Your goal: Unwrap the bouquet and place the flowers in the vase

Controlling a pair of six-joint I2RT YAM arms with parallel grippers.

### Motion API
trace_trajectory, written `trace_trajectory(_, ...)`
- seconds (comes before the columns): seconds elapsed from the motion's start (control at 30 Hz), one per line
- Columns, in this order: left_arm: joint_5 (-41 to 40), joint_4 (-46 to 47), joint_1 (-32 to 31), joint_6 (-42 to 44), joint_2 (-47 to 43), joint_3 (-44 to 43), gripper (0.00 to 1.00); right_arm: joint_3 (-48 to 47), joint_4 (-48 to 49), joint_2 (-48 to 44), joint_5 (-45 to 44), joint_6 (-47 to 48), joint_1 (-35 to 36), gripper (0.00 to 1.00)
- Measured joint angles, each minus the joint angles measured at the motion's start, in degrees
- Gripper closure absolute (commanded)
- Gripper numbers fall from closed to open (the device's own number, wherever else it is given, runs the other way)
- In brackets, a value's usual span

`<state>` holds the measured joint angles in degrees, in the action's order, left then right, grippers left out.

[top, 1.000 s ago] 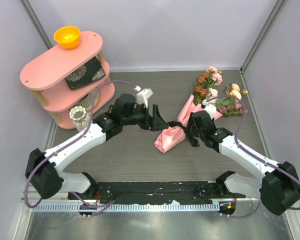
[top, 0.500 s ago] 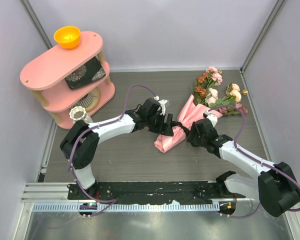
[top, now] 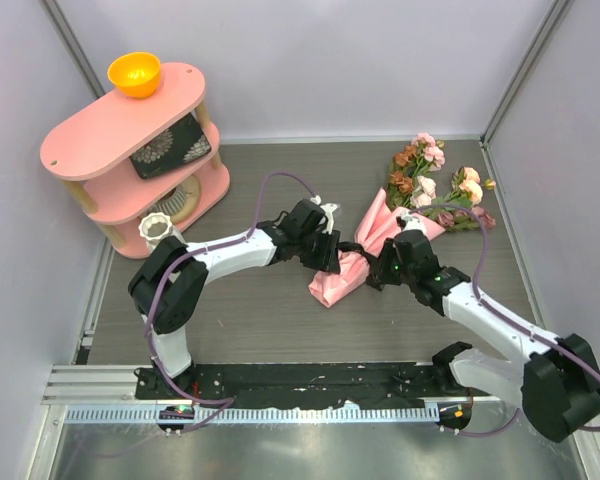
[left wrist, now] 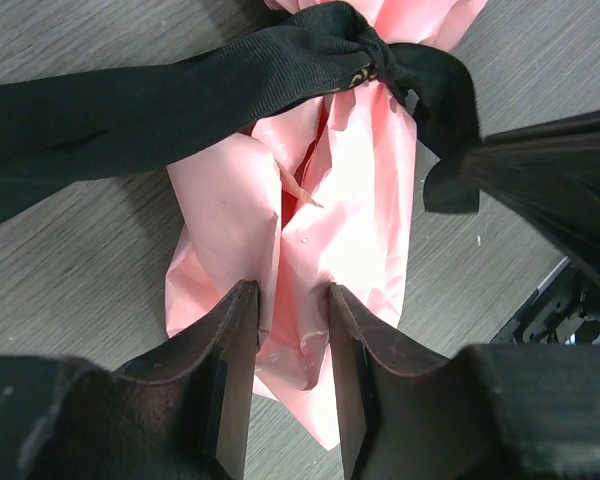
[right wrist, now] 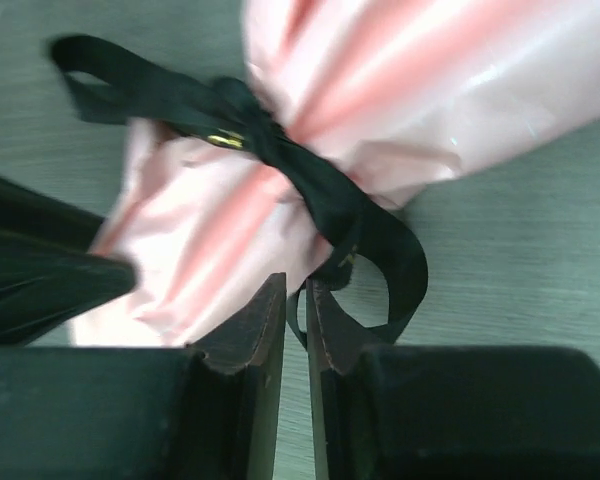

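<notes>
My left claw [left wrist: 292,300] is part open around a fold of the pink paper [left wrist: 365,200], its fingers drawn in close. My right claw [right wrist: 295,290] is nearly closed on the black ribbon [right wrist: 310,195]. The bouquet [top: 330,285] lies on the table [top: 270,320] between my arms, still tied and well apart from the vase [top: 157,229].

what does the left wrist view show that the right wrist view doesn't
Only the left wrist: the left end effector part open around a fold of pink paper at the wrap's lower end, plus a long tail of the black ribbon stretched out. Only the right wrist: the right end effector closed on a thin ribbon loop. Both: the ribbon's knot around the pink paper, and the grey table.
</notes>
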<state>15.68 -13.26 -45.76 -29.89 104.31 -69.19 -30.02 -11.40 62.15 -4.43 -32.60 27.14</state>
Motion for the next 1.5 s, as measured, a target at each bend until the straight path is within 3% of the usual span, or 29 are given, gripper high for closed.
trace_trajectory(0.2,-1.2,-0.3,0.0,0.3,0.0,0.2,0.56,-2.4,0.5,-8.7,1.0,0.6,0.0,0.75)
trace_trajectory(0.3,-1.3,0.1,0.0,0.4,-0.3,1.3,0.51,-3.1,1.0,-10.5,-0.2,0.6,0.0,0.62)
trace_trajectory(0.37,-1.4,0.2,0.0,0.3,-0.5,1.9,0.4,-3.1,0.9,-10.7,-0.5,0.7,0.0,0.49)
trace_trajectory(0.43,-1.8,0.4,0.0,0.3,-1.9,3.3,0.31,-3.1,1.1,-10.2,-0.1,1.5,0.0,0.42)
trace_trajectory(0.5,-2.5,1.3,0.0,0.3,-5.2,6.4,0.28,-3.3,1.6,-7.5,2.2,3.3,-0.2,0.39)
trace_trajectory(0.57,-3.7,1.2,0.0,0.2,-9.6,9.1,0.27,-5.0,1.3,-2.8,4.0,4.7,0.1,0.4)
trace_trajectory(0.7,-7.0,0.8,0.0,0.3,-19.1,10.1,0.27,-11.0,1.0,9.7,5.5,7.0,3.1,0.56)
trace_trajectory(0.97,-15.6,-1.1,0.4,0.3,-35.6,10.9,0.28,-26.6,2.4,23.6,5.5,9.6,9.1,0.56)
trace_trajectory(1.03,-17.6,-2.0,0.5,0.3,-39.6,12.4,0.28,-31.8,2.0,28.0,4.9,10.4,9.8,0.45)
trace_trajectory(1.1,-19.2,-3.1,0.5,0.3,-43.7,14.1,0.28,-37.4,1.3,32.8,4.3,11.3,10.1,0.21)
trace_trajectory(1.2,-20.9,-5.4,0.6,0.2,-48.9,15.7,0.27,-45.4,-1.2,40.3,5.6,14.5,10.0,0.15)
trace_trajectory(1.33,-22.5,-6.9,0.6,-0.4,-54.7,18.1,0.27,-48.7,-5.1,46.3,6.5,20.0,10.2,0.22)
trace_trajectory(1.37,-22.8,-7.1,0.7,-0.9,-56.2,19.1,0.27,-49.0,-6.5,47.8,6.7,21.6,10.4,0.32)
trace_trajectory(1.43,-23.2,-7.2,0.7,-1.4,-57.7,20.3,0.27,-49.4,-8.0,49.8,6.8,23.5,10.7,0.4)
trace_trajectory(1.5,-23.2,-7.3,0.7,-1.8,-58.7,21.6,0.27,-49.9,-9.0,51.4,6.7,24.5,11.0,0.57)
